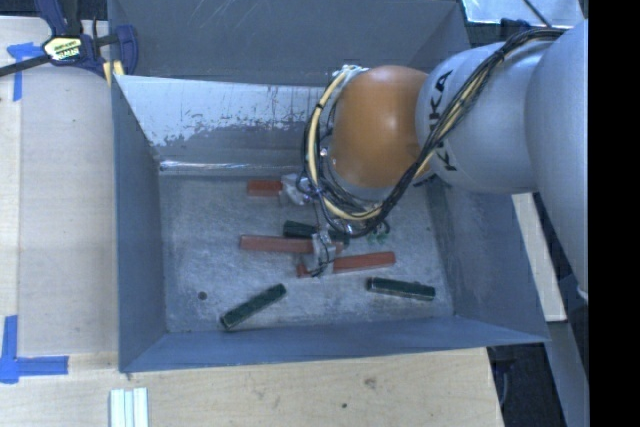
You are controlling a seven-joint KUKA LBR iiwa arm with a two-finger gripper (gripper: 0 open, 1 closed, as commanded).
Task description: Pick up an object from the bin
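Near the middle of the bin (138,245) floor two red-brown bars lie almost end to end, a long red-brown bar (268,242) on the left and a shorter red-brown bar (366,261) on the right. The gripper (318,260) is down right where their ends meet, and I cannot tell whether it is clenched or released. Further out, a small red-brown piece (264,187) lies toward the far wall, and two dark green bars lie along the near edge, the left green bar (252,305) and the right green bar (400,289).
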